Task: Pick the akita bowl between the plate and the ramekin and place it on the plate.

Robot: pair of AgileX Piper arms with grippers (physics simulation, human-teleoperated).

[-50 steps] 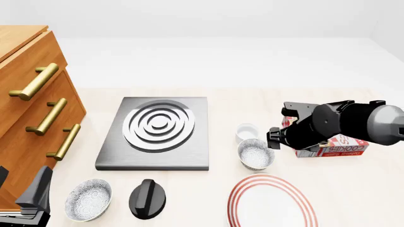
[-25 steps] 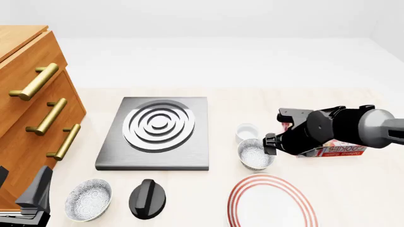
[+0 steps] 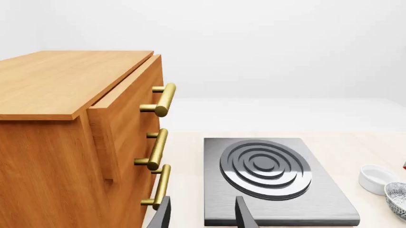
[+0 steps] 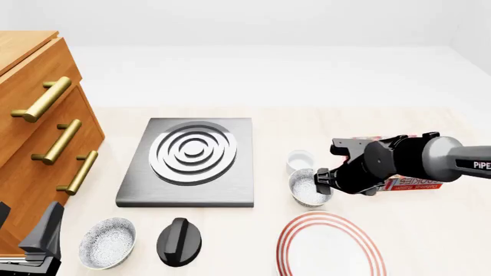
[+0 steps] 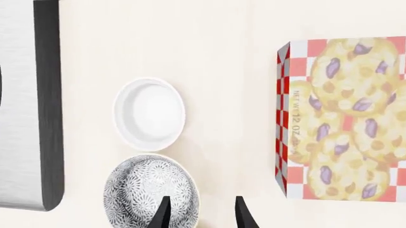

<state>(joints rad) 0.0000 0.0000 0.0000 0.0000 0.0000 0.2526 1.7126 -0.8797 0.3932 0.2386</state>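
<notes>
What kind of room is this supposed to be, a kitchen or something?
Probably a mock kitchen, computer-rendered rather than real. A grey square burner with silver rings sits on the pale table beside a wooden drawer cabinet with brass handles, and crockery lies about: a large white plate with red rings and a grey speckled bowl.

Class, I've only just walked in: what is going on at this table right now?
The right arm's end effector is over the near-right rim of the akita bowl, which sits on the table between the ramekin and the red-ringed plate. Its fingers are spread, one over the bowl's rim, nothing gripped yet. The left end effector is open and idle near the wooden drawers. The plate holds nothing so far.
</notes>
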